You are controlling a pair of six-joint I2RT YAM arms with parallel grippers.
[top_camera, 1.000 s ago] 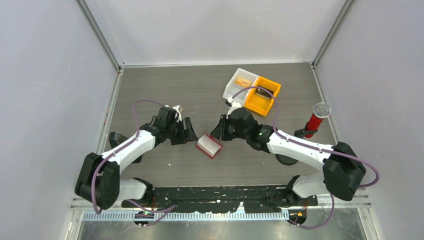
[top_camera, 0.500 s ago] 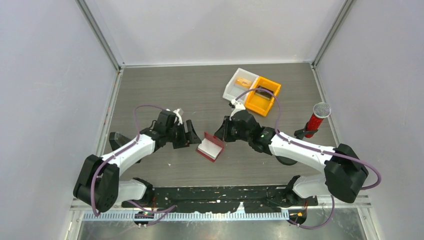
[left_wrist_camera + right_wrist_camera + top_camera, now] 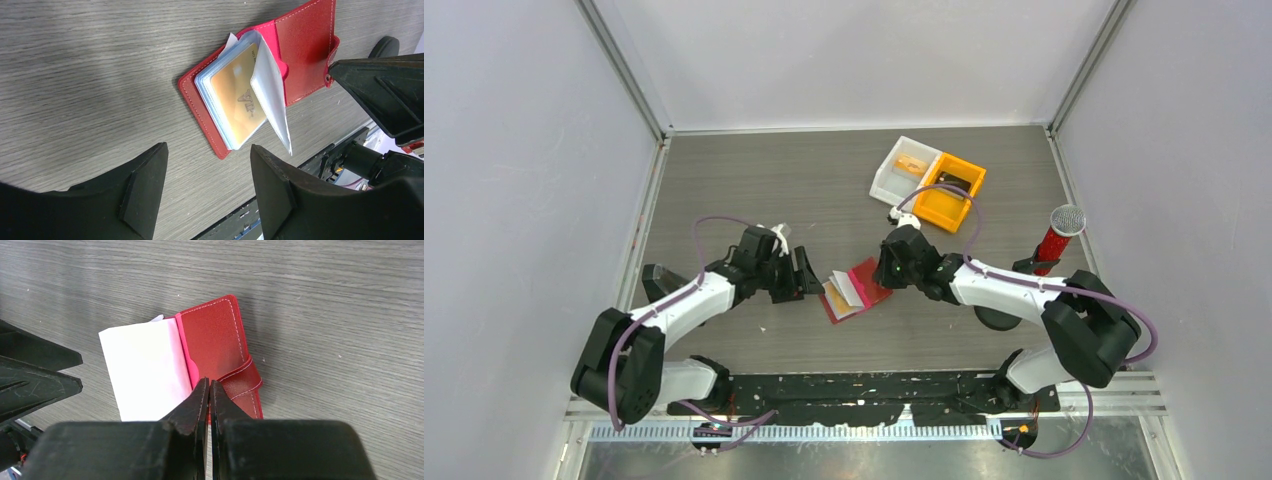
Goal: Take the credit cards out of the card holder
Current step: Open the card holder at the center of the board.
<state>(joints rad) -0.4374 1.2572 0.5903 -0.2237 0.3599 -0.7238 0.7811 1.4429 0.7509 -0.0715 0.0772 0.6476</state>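
Note:
The red card holder [image 3: 869, 283] lies open on the table between the arms. Clear sleeves fan up from its left half, and an orange-tan credit card [image 3: 237, 105] shows in the top sleeve; it also shows in the top view [image 3: 836, 293]. One pale sleeve [image 3: 142, 367] stands flipped up. My right gripper [image 3: 883, 274] is shut, its tips [image 3: 209, 383] resting on the right flap [image 3: 215, 340] by the strap. My left gripper [image 3: 209, 146] is open and empty, just left of the holder [image 3: 305, 50], not touching it. Other cards are hidden in the sleeves.
A white bin [image 3: 892, 182] holding something orange and an orange bin [image 3: 934, 211] stand at the back right. A red cylinder with a grey mesh top [image 3: 1056, 240] stands at the right. A black rail [image 3: 874, 385] runs along the near edge.
The holder went from lying half open to lying open flat, its right flap laid over to the right. My right gripper drew back right with the flap. My left gripper edged closer.

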